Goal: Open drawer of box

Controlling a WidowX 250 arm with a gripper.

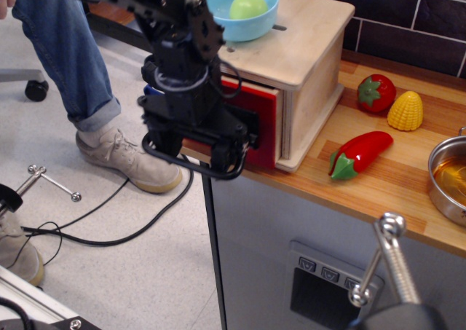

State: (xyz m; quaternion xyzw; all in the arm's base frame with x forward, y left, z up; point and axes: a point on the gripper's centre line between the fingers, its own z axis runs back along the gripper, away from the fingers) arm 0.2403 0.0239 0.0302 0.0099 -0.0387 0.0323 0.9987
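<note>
The pale plywood box (309, 60) stands on the wooden counter at the left end. Its red-fronted drawer (262, 126) is pulled a little way out of the box, toward the counter's edge. My black gripper (193, 155) reaches down in front of it, open with its fingers inside the black loop handle (186, 162), which hangs past the counter's edge. A blue bowl (240, 13) holding a green ball (247, 6) sits on the box top.
On the counter (393, 184) right of the box lie a red pepper (360, 153), a tomato (376, 93) and a yellow corn (405, 111). A steel pot (448, 181) is at the right edge. A person's leg (65, 46) and cables (109, 235) are on the floor left.
</note>
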